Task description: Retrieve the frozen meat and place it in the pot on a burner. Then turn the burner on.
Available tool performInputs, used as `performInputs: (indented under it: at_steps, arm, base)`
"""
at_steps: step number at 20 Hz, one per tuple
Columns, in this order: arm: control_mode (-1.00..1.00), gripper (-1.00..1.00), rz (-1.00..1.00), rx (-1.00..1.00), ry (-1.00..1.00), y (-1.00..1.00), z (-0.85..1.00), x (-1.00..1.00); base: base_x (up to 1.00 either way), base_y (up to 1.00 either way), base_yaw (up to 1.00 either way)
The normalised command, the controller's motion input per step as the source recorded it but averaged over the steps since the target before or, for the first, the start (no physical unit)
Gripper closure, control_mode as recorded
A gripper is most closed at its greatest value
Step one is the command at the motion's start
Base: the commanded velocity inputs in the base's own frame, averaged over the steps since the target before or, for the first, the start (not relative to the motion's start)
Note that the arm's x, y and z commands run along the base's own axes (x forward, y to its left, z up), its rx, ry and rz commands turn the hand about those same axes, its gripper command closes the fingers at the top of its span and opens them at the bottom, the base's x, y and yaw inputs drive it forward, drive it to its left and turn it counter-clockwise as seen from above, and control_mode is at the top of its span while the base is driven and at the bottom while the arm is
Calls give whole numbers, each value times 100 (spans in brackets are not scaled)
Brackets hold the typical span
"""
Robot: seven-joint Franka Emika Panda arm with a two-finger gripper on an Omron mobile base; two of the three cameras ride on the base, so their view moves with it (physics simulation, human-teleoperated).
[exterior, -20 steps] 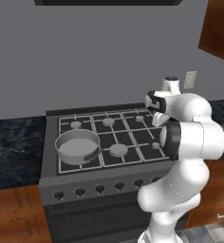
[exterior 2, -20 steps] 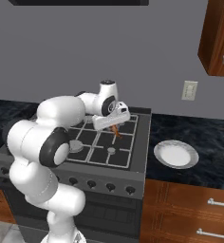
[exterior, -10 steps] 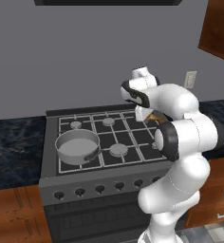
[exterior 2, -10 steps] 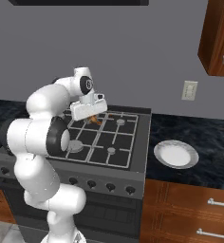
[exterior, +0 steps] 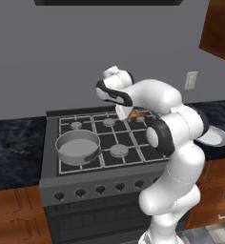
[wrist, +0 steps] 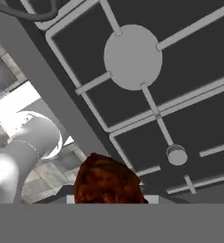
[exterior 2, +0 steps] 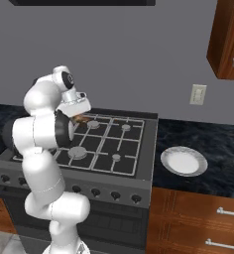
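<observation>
As I swung arm leftward across stove [exterior: 133,143], claw [exterior: 128,113] stayed clamped on frozen meat [wrist: 108,180]; pot [exterior: 77,147] at frame left now closer, drop pending.

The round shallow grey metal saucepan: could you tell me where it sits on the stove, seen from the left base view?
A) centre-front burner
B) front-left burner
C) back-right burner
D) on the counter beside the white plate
B: the round shallow grey metal saucepan rests over the front-left burner of the stove, its dark handle pointing right.
</observation>
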Motion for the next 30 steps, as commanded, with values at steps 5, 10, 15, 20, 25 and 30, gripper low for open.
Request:
performInputs:
  at_steps: [5, 10, 15, 20, 25, 30]
  arm:
    - [-100, 100, 19, 8, -23, 34, -33, -3]
    - [-100, 100, 14, 12, -16, 36, -17, 0]
    - [-100, 100, 11, 17, -9, 30, 1, -4]
    - [-100, 100, 9, 13, 0, 34, 0, 0]
    - [-100, 100, 10, 7, 8, 37, 7, 0]
    - [-100, 100, 10, 0, 12, 37, 8, 0]
  base:
    - [0, 0, 0]
    - [0, 0, 0]
    - [0, 0, 0]
    - [0, 0, 0]
    - [0, 0, 0]
    - [0, 0, 0]
